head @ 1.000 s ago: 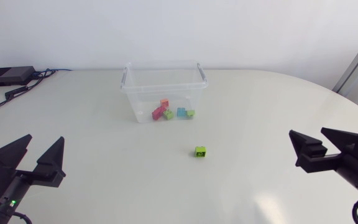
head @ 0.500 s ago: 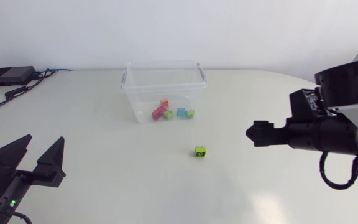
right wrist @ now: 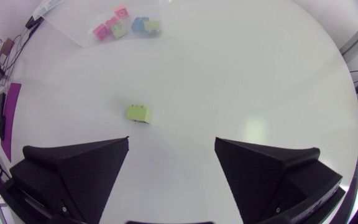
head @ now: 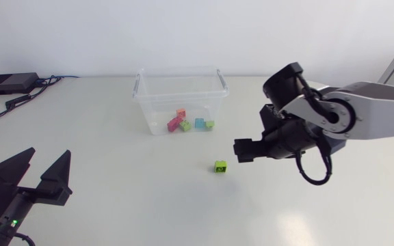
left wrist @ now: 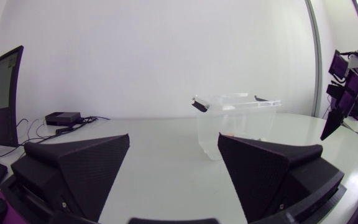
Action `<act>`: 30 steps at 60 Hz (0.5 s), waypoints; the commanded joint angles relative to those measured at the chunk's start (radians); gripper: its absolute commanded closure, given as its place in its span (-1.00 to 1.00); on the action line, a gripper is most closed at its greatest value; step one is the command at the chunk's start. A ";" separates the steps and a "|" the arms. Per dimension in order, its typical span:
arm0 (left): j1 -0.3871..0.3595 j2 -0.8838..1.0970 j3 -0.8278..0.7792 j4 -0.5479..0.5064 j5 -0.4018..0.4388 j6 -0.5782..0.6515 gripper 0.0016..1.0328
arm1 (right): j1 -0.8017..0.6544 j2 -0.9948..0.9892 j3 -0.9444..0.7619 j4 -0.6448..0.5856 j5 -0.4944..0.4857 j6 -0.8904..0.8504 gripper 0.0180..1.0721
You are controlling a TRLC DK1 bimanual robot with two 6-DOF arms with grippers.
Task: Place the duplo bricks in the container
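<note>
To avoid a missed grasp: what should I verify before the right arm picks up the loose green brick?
1. Black right gripper open and empty: ok.
2. The small green plastic duplo brick lies free on the white table: ok.
3. Brick inside the right gripper: not ok, it lies ahead of it.
4. The clear plastic container has no lid: ok.
5. Black left gripper far from the brick: ok.

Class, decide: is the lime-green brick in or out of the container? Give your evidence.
Out. The lime-green brick lies on the table, apart from the container holding other bricks.
</note>
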 commanded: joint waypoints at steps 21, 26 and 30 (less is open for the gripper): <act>-0.005 -0.011 -0.017 0.011 0.010 0.010 -0.93 | 0.106 0.354 0.205 -0.069 0.010 0.091 -0.91; -0.005 -0.011 -0.017 0.011 0.010 0.010 -0.93 | 0.112 0.396 0.245 -0.074 0.011 0.102 -0.91; -0.005 -0.011 -0.017 0.011 0.010 0.011 -0.93 | 0.116 0.430 0.274 -0.075 0.011 0.107 -0.90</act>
